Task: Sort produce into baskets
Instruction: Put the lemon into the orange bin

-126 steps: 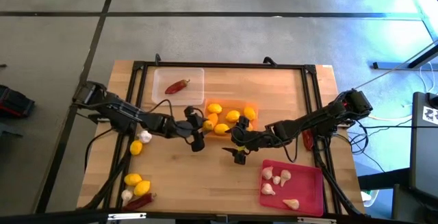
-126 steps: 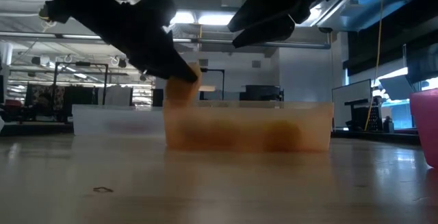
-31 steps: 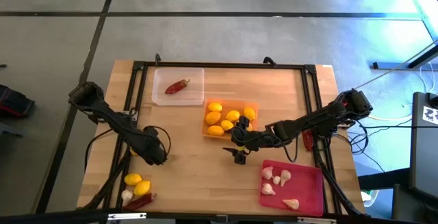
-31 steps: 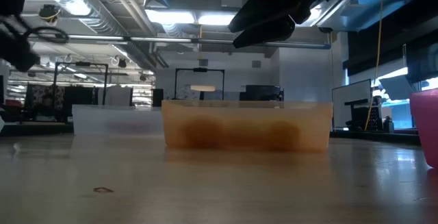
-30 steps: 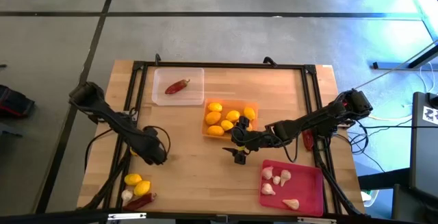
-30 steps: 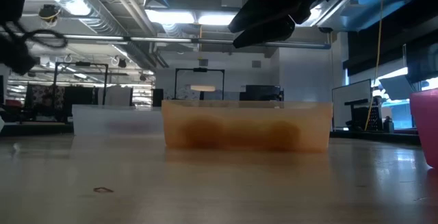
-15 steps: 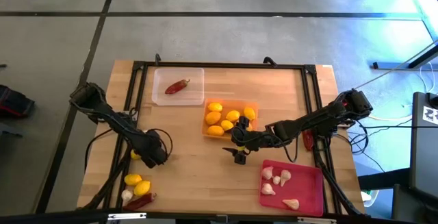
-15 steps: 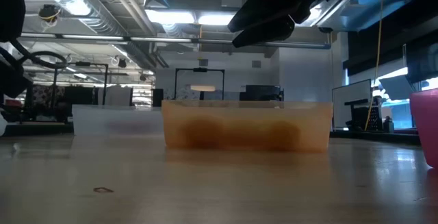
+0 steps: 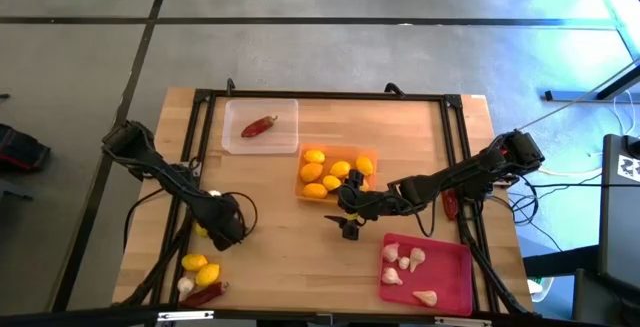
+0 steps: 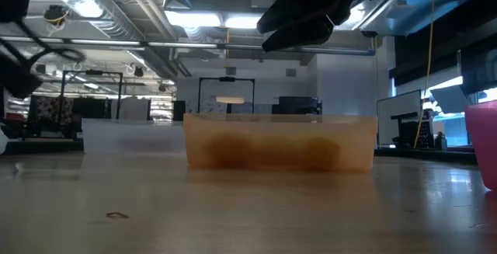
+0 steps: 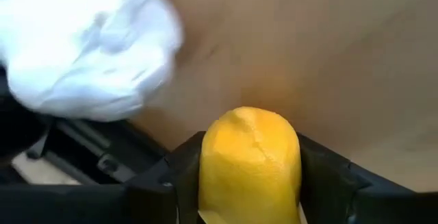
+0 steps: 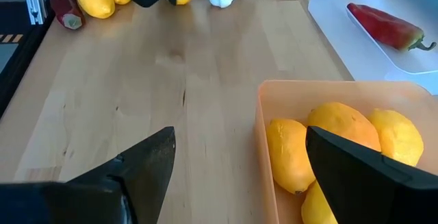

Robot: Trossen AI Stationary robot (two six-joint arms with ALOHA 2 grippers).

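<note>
Yellow lemon (image 11: 249, 162) between your left gripper's (image 9: 222, 225) fingers at the table's left side.
You had the left gripper's two dark fingers (image 11: 179, 183) set on either side of that lemon, touching it as far as the left wrist view showed, with a whitish garlic bulb (image 11: 87, 47) just beside it on the wooden table (image 9: 280, 237). Your right gripper (image 9: 349, 217) hung with its fingers spread wide and nothing between them, near the orange tray (image 9: 336, 174), which held several lemons. You had one red chili (image 9: 259, 125) lying in the clear tray (image 9: 260, 124) and garlic bulbs in the red-pink tray (image 9: 425, 272). Two more lemons (image 9: 200, 268), a garlic bulb and a chili (image 9: 204, 293) lay loose by the table's near left corner.
</note>
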